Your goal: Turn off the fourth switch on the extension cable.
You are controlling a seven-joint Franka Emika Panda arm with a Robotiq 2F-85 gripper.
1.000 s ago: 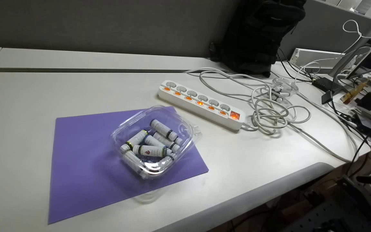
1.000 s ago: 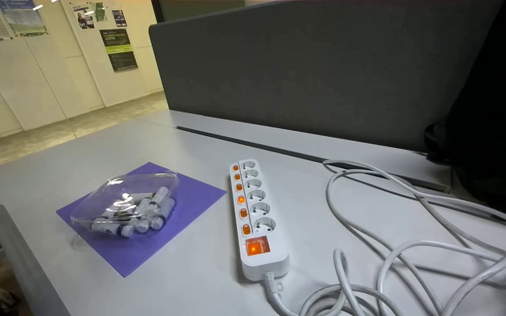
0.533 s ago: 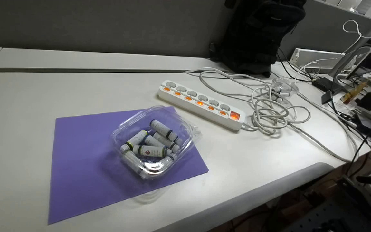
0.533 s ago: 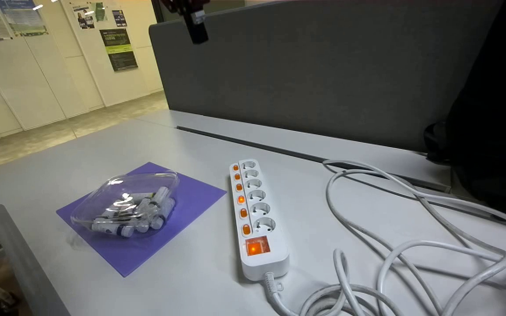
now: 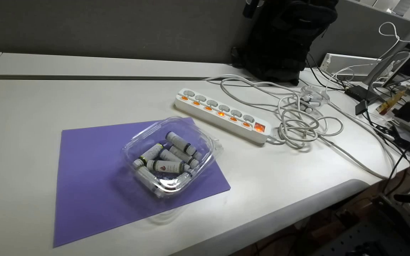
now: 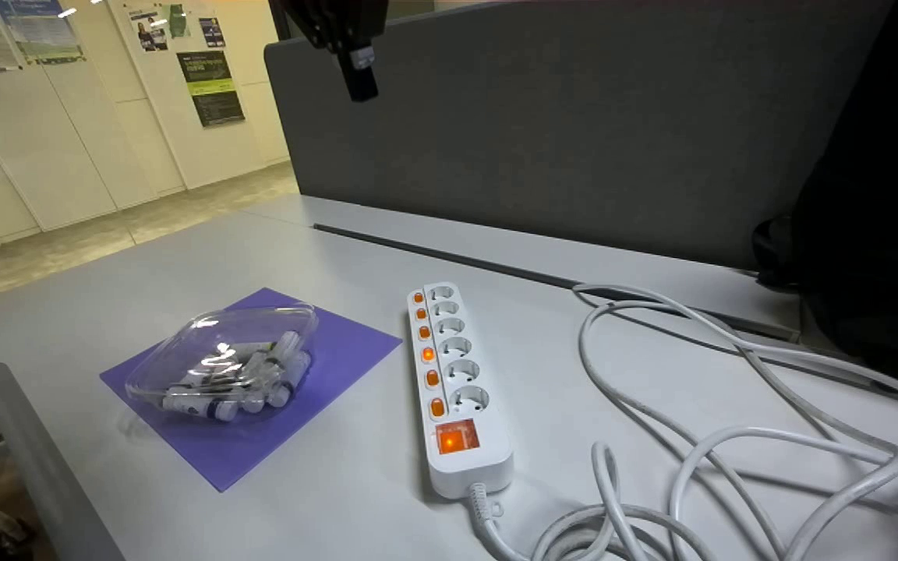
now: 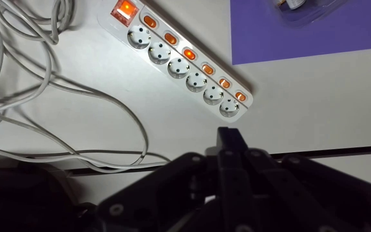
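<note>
1. The long white plastic power strip point(image 5: 215, 117) is lying slantwise on the pale desk point(image 5: 20, 142), around mid-frame in both exterior views.
2. Of its six small orange oval switches point(image 7: 207, 69), only one is glowing; that lit switch point(image 7: 189, 53) is sitting fourth from the end away from the white cord point(image 6: 739, 341), so I'm taking it as the target.
3. The black two-fingered gripper point(image 7: 228, 131) is hanging at the lower centre of the wrist view, tips pressed together, seemingly holding nothing, well apart from the strip.
4. I'm reading this as the approach; nothing is being pressed yet. The next move is calling for a shift toward the wrist view's upper left, then a straight descent onto the lit switch.
5. Farther out, left of the strip in both exterior views, a clear plastic tray point(image 5: 190, 129) of white-labelled cylinders point(image 5: 167, 166) is resting on a purple sheet point(image 5: 84, 160).
</note>
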